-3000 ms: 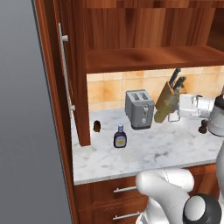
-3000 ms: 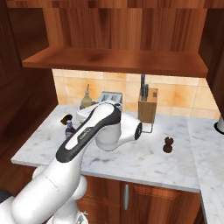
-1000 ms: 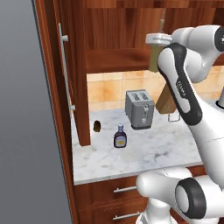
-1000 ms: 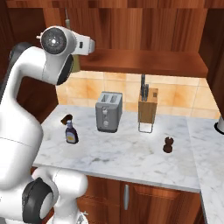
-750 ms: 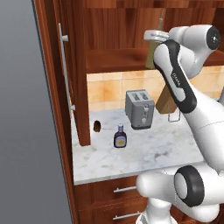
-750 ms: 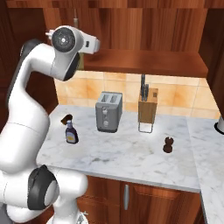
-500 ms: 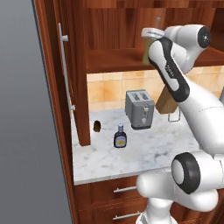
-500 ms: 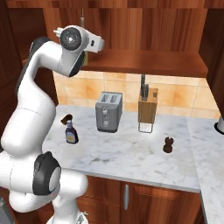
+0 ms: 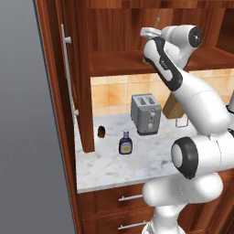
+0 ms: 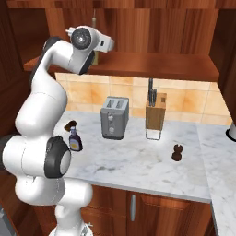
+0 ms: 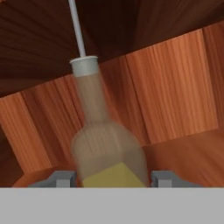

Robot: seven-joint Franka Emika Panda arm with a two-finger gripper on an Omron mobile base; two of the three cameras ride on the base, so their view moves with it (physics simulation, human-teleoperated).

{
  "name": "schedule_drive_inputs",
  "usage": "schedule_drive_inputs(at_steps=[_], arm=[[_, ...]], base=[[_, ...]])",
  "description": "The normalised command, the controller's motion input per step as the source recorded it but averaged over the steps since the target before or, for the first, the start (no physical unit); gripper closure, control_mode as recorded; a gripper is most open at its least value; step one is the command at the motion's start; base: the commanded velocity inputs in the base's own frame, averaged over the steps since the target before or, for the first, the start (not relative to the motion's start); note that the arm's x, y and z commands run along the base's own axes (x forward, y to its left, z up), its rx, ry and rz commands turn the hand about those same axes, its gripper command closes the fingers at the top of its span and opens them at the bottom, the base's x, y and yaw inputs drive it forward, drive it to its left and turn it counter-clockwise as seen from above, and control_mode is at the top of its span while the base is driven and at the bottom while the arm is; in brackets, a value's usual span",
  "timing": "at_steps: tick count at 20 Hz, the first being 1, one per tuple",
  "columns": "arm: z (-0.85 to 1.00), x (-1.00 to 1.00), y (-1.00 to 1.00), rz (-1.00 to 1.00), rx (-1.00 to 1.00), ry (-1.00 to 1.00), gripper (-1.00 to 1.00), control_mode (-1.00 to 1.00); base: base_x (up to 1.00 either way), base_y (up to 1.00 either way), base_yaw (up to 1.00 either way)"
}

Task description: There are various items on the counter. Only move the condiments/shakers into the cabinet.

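Inside one cabinet (image 9: 114, 41) – gripper (image 11: 111, 178) clasping one oil bottle (image 11: 103, 144); three condiments below.

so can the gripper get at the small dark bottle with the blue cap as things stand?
Probably not straight away: the gripper is up at the cabinet shelf, closed around the tall slim-necked oil bottle. The small dark blue-capped bottle stands unobstructed on the marble counter.

The oil bottle (image 11: 105, 144) stood between the gripper (image 11: 111, 178) fingers, blocking the way ahead. Behind it the cabinet (image 11: 175, 83) back wall closed things off. Open shelf (image 10: 156, 62) stretched free to the right.
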Motion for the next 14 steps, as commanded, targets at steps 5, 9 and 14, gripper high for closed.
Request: schedule_drive_inputs(at_steps=[5,9,14], arm=[[-0.36,0.40,0.00,-0.01,0.00,0.00,1.00,-1.00],[-0.64,0.11,0.00,0.00,-0.04,0.00,1.00,-1.00],[-0.35,0.22,0.00,0.00,-0.05,0.00,1.00,-1.00]], base=[[0.00,0.00,0.00],[0.00,0.00,0.00],[0.00,0.00,0.00]])
